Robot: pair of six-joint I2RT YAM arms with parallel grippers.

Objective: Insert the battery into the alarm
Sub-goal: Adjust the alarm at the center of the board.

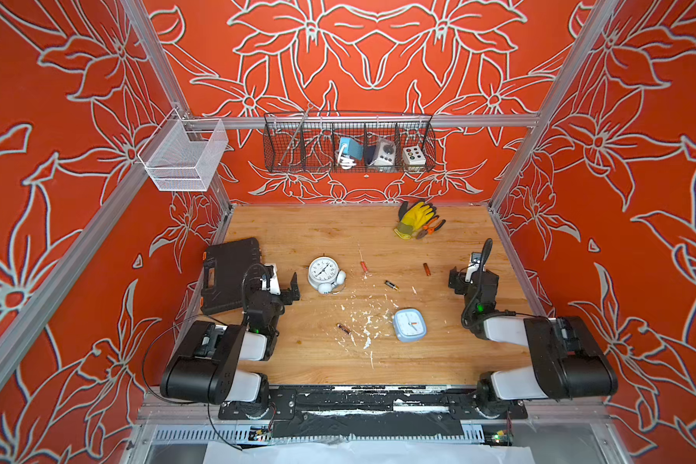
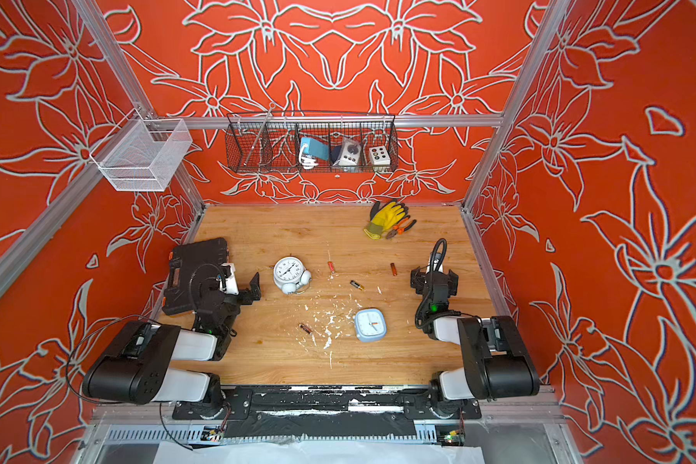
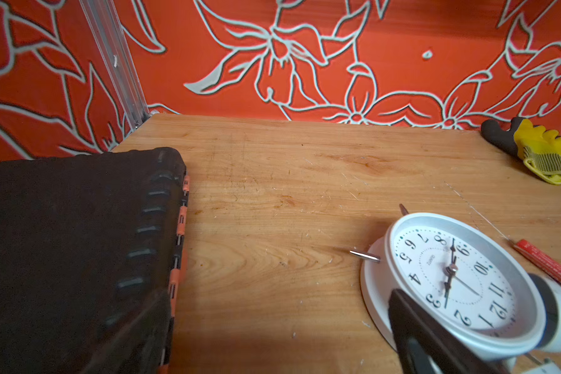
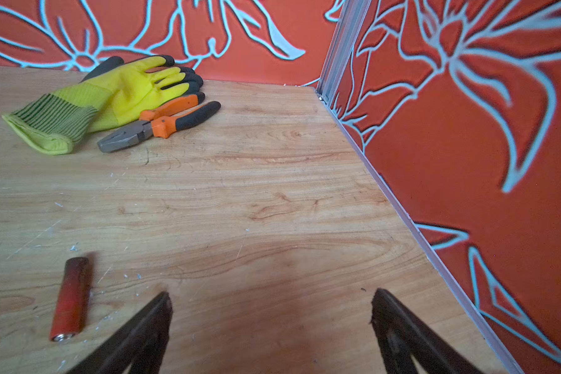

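1. Four batteries lie loose on the wooden table [image 1: 338,225]: an orange-red battery [image 1: 426,269] near my right gripper [image 4: 271,296], a red battery right of the round white alarm, a black battery [image 1: 391,285] near the middle, and a dark battery [image 1: 343,328] closer to my bases.
2. A round white alarm [image 1: 323,273] lies face up just beside my left gripper [image 3: 279,301]. A pale blue square alarm [image 1: 409,324] lies face up nearer the front.
3. Both my grippers are spread wide and hold nothing.
4. A black tool case [image 1: 226,273] sits at the table's left edge, partly under my left arm.
5. The light wood is scratched, with white flecks [image 1: 364,321] scattered mid-table.
6. A yellow glove [image 1: 414,217] and orange-handled pliers [image 1: 432,228] lie touching at the back, right of centre.
7. Red walls with pale flower outlines enclose the table. On the back rail hangs a black wire basket [image 1: 282,152] holding small devices, and a white mesh basket [image 1: 183,156] hangs on the left.
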